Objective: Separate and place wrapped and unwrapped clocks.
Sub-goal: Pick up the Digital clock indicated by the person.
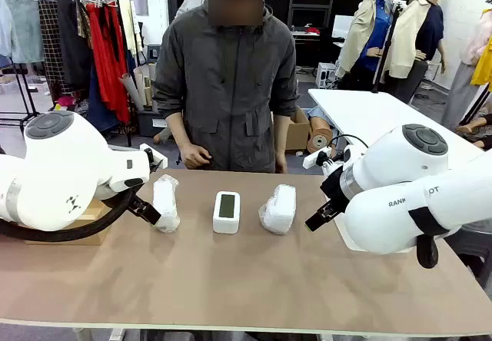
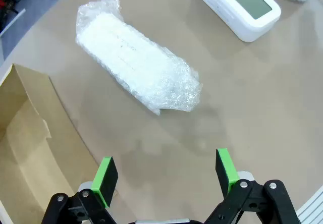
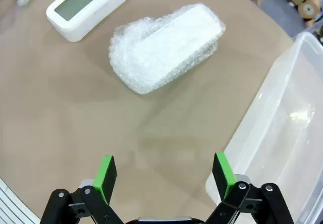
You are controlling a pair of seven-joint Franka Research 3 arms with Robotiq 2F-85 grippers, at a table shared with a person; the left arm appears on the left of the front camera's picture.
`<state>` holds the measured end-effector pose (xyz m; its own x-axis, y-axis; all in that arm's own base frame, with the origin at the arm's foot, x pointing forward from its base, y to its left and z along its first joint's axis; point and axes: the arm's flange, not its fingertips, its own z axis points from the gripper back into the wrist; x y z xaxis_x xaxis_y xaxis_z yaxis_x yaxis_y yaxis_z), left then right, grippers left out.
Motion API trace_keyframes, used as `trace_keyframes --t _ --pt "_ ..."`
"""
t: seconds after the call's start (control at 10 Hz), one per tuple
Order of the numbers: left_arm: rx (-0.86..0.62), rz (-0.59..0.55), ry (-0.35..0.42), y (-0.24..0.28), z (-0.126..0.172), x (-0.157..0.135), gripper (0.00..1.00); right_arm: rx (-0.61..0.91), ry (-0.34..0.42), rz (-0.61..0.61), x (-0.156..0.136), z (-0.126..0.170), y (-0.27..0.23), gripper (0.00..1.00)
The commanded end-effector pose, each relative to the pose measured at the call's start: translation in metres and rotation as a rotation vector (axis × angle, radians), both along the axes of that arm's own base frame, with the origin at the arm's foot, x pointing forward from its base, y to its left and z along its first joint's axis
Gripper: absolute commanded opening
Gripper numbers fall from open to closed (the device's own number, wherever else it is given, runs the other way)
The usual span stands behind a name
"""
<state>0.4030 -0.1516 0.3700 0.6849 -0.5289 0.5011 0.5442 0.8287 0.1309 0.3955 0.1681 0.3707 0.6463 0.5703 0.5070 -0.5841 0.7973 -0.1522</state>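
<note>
left tool (image 2: 166, 174): spread wide, empty, hovers just short of left wrapped clock (image 2: 136, 65); looks lined up for a pick.
right tool (image 3: 165, 176): spread wide, empty, faces right wrapped clock (image 3: 166, 47).
containers: cardboard box (image 2: 22, 148) beside left tool, clear bin (image 3: 282, 123) beside right tool; likely the two sort targets.
clocks: row across mid surface (image 1: 231, 295), bare clock (image 1: 227, 212) between the bundles, all apart, so each can be gripped alone.
person (image 1: 227, 87): stands at far edge, not touching the clocks.
</note>
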Motion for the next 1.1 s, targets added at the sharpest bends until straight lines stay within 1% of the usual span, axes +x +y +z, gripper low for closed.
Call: trace_keyframes --t 0.0,1.0 --pt "0.0 0.0 0.0 0.0 0.0001 0.0 1.0 0.0 0.0 0.0 0.0 0.0 0.0 1.0" --pt "0.0 0.0 0.0 0.0 0.0001 0.0 1.0 0.0 0.0 0.0 0.0 0.0 0.0 1.0"
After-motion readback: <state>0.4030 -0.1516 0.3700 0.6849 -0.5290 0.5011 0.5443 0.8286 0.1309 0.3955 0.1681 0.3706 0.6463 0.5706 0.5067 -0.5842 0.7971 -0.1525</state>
